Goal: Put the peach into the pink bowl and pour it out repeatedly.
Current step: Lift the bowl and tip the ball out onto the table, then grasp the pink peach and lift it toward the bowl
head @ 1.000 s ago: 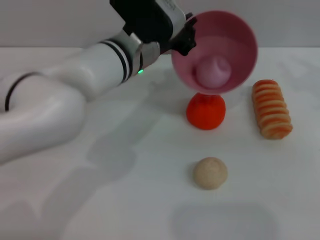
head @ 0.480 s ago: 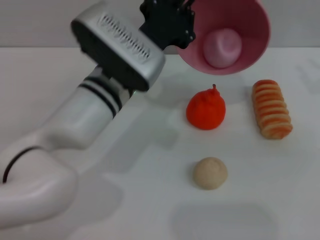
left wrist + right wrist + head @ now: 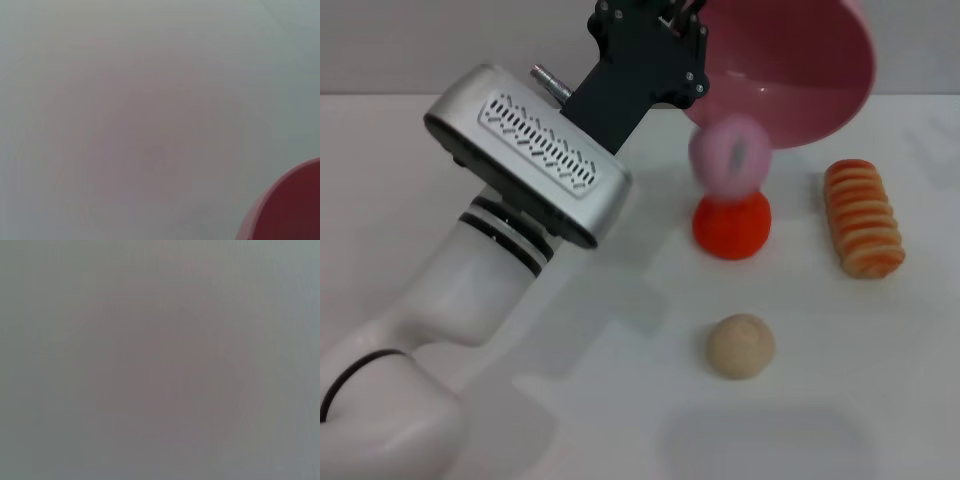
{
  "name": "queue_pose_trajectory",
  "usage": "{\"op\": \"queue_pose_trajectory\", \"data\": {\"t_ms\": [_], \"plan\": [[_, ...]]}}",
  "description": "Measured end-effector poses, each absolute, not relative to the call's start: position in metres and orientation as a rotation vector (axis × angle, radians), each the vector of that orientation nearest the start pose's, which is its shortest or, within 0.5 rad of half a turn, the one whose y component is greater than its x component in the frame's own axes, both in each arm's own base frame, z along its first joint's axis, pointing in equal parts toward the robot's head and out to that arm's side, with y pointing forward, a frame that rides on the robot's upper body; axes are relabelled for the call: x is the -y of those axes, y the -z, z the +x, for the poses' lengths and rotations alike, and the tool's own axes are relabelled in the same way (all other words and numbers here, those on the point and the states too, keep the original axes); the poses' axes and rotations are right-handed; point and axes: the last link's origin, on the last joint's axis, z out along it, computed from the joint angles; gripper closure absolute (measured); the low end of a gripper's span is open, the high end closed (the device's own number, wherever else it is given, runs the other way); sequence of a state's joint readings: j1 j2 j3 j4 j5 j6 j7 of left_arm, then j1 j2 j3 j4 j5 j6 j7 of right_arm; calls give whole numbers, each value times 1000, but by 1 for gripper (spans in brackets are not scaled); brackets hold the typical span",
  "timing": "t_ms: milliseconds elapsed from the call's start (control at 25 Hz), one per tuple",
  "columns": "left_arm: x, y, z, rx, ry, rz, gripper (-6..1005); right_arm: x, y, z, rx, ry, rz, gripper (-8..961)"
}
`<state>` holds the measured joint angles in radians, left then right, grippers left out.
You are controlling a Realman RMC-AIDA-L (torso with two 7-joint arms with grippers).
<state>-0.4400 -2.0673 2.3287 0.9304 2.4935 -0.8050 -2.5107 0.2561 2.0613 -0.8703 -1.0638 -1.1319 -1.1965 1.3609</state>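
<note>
My left gripper (image 3: 688, 30) is shut on the near-left rim of the pink bowl (image 3: 790, 75) and holds it high at the back of the table, tipped steeply toward me. The pale pink peach (image 3: 730, 155) is out of the bowl and in mid-air just below its lower rim, right above the orange-red pear (image 3: 732, 224). An edge of the bowl also shows in the left wrist view (image 3: 290, 210). The right gripper is not in view.
A beige ball (image 3: 741, 346) lies on the white table (image 3: 440, 200) in front of the pear. An orange-striped bread roll (image 3: 862, 218) lies at the right. My left arm's forearm (image 3: 530, 160) crosses the left half of the table.
My left gripper raised the bowl and tipped it further. The peach, inside the bowl before, has dropped out and is falling toward the pear.
</note>
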Motion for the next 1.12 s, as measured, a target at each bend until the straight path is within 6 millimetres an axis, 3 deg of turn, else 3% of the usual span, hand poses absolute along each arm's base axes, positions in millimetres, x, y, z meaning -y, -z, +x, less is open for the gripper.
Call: {"op": "queue_pose_trajectory", "data": {"t_ms": [160, 400, 480, 640, 680, 800, 920, 1120], "plan": [[-333, 76, -117, -283, 759, -1808, 951, -349, -146, 248, -398, -1092, -1870, 523], [-336, 76, -118, -281, 748, -1818, 951, -351, -144, 248, -405, -1096, -1875, 529], [-358, 78, -117, -171, 671, -1897, 951, -353, -141, 246, -405, -1095, -1888, 531], [-369, 78, -116, -109, 638, -1934, 951, -356, -132, 239, -396, -1080, -1943, 536], [-403, 71, -117, 85, 531, -2020, 951, -357, -125, 235, -393, -1058, -1986, 537], [-443, 49, -117, 324, 376, -2113, 951, -360, -117, 230, -399, -1025, -2052, 540], [-461, 35, -119, 466, 294, -2165, 951, -363, -105, 218, -427, -965, -2191, 544], [-485, -7, -130, 721, 191, -2188, 951, -359, -88, 187, -474, -791, -2532, 549]]}}
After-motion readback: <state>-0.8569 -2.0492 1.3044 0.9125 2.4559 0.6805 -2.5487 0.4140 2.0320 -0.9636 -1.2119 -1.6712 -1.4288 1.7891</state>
